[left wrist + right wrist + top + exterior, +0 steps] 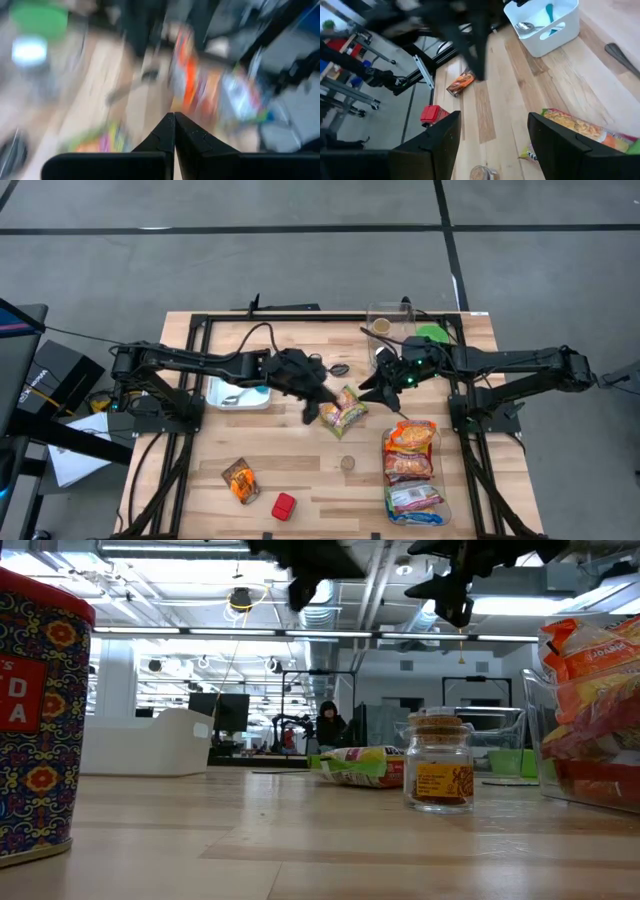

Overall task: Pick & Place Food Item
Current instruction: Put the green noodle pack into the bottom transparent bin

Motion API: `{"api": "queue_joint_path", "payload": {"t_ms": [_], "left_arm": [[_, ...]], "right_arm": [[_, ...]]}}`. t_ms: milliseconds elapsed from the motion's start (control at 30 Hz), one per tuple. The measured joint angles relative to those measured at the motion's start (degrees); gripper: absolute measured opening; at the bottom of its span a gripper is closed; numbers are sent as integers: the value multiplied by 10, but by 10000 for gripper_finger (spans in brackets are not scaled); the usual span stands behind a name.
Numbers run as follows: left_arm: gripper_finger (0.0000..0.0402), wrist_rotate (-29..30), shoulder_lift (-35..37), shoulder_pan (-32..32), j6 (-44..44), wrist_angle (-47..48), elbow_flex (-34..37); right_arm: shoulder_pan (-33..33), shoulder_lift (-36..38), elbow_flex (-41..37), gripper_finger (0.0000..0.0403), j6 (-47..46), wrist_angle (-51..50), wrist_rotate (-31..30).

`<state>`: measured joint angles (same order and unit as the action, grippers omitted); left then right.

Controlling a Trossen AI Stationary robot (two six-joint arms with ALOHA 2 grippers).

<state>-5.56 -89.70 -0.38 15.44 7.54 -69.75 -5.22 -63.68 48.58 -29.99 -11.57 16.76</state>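
1. The food packet (pixel 343 412) is seen in the high view as a crinkled bag printed in yellow, orange and green; it lies flat on the wooden table (pixel 300 470) near the middle, between the two grippers and apart from both.
2. In the low view the same packet (pixel 362 766) is shown edge-on as a low, puffy shape with a green end, lying behind and beside a small glass jar (pixel 441 773) with a cork lid and a yellow label.
3. The left gripper (pixel 309 416) is held above the table just beside the packet's left end; in the left wrist view its fingers (pixel 160 137) are pressed together to a point with nothing between them — clenched on air.
4. The right gripper (pixel 383 388) is held above the packet's right side. In the right wrist view its fingers (pixel 440 142) stand spread apart and empty, with the packet (pixel 585 127) seen just past one of them.
5. The high view shows the clear bin (pixel 413 470) of stacked food packs at the right front, the white tray (pixel 240 394) under the left arm, a small orange pack (pixel 239 480) and a red block (pixel 284 506).
6. Only the low view shows a patterned tin (pixel 38 720) close by at the left edge — and a person (pixel 328 725) seated far off in the room.
7. The right wrist view shows the spoon (pixel 526 26) inside the white tray.
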Motion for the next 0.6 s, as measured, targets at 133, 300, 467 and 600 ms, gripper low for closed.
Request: {"api": "queue_joint_path", "payload": {"t_ms": [133,300,467,600], "left_arm": [[0,-3,34,-8,-13,149,0],[5,20,95,-39,-57,279,0],[38,81,159,-67,-59,353,2],[77,148,201,-88,-33,382,2]], "right_arm": [[11,-1,0,223,92,-2,22],[21,-5,0,223,275,-13,27],[23,-38,0,223,385,-28,26],[35,-98,0,223,439,-23,26]]}}
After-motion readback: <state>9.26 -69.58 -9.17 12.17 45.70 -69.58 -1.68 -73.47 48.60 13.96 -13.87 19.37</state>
